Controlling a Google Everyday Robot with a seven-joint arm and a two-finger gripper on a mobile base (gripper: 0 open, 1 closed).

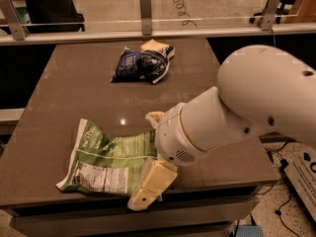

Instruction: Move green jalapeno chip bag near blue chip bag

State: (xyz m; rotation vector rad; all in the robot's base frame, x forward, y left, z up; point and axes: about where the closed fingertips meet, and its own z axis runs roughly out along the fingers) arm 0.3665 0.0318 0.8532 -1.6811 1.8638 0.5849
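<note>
While the end effector sits open at the right edge of the green chip bag, tabletop front, white nutrition panel text illegible; blue chip bag lies well apart, rearward.

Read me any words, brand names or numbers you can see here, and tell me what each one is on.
Nothing can be read for certain.
Green chip bag: white panel and print, too blurred to read.
Blue chip bag: white print, too blurred to read.
White board on the floor: dark marks, cut off, unreadable.
Gripper, at the green chip bag's near right edge: no text.
</note>
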